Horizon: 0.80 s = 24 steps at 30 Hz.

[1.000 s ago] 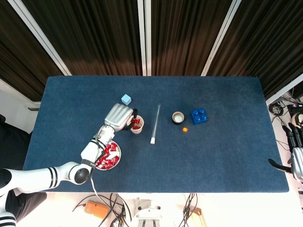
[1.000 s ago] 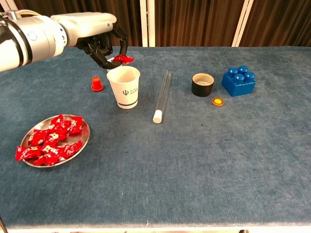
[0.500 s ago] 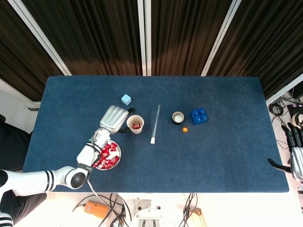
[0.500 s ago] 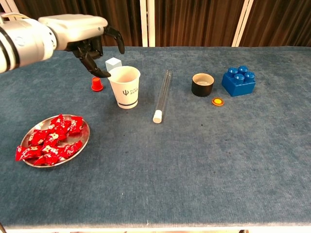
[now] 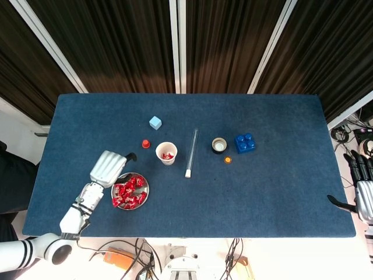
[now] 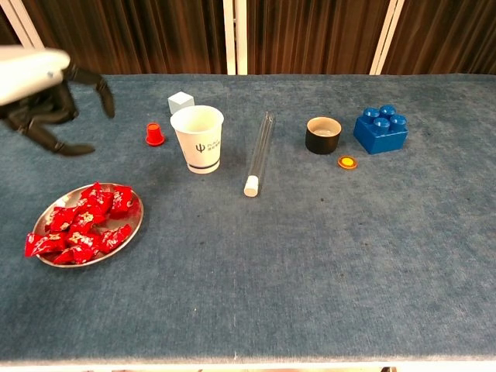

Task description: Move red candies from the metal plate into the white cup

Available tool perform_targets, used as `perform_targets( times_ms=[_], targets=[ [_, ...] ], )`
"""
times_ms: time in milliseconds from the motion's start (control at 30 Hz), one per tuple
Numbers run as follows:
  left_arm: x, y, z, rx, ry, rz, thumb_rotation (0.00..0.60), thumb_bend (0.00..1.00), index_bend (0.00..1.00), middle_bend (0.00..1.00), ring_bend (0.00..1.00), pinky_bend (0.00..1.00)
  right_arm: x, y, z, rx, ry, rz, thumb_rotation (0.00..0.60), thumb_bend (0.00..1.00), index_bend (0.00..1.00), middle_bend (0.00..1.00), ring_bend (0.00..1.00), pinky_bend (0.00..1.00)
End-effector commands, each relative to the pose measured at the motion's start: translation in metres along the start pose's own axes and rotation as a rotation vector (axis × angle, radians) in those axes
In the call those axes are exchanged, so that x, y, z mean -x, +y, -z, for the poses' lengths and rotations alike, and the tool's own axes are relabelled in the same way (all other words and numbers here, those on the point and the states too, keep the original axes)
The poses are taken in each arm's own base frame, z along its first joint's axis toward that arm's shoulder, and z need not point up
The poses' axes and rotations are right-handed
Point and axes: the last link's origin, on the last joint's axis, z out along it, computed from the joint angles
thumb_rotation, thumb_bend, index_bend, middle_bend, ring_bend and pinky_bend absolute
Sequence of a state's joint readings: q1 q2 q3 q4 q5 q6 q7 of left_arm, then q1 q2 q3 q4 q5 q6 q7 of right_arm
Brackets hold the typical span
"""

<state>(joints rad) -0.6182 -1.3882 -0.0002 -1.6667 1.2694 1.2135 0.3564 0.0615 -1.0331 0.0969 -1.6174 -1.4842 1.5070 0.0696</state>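
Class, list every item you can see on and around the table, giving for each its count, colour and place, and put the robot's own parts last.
table: one, blue cloth, fills part of both views
metal plate: one, silver, near left
red candies: a heap, red, on the plate; some also inside the cup
white cup: one, white, upright, left of centre
small cap: one, red, left of the cup
cube: one, pale blue, behind the cup
tube: one, clear, lying right of the cup
round pot: one, black
disc: one, orange
brick: one, blue
left hand: open, beside the plate
right hand: off the table's right edge
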Motion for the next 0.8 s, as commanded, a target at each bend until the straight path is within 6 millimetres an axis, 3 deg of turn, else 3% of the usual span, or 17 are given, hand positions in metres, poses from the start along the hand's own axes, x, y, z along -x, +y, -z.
perform_targets(
  times_ms=[33, 400, 800],
  targets=[
    [0.018, -0.001, 0.006, -0.006, -0.043, -0.007, 0.600, 0.19, 0.41, 0.96, 0.86, 0.90, 0.000, -0.001, -0.001, -0.004, -0.002, 0.002, 0.600, 0.17, 0.00, 0.00, 0.00, 0.00],
    [0.056, 0.004, 0.005, -0.009, -0.118, -0.025, 0.600, 0.19, 0.41, 0.96, 0.86, 0.90, -0.001, -0.001, -0.002, 0.001, -0.004, 0.004, 0.600, 0.17, 0.00, 0.00, 0.00, 0.00],
    [0.066, 0.010, -0.004, 0.001, -0.154, -0.040, 0.600, 0.20, 0.41, 0.96, 0.86, 0.90, 0.000, 0.000, -0.001, 0.008, -0.005, 0.003, 0.600, 0.17, 0.00, 0.00, 0.00, 0.00]
  ],
)
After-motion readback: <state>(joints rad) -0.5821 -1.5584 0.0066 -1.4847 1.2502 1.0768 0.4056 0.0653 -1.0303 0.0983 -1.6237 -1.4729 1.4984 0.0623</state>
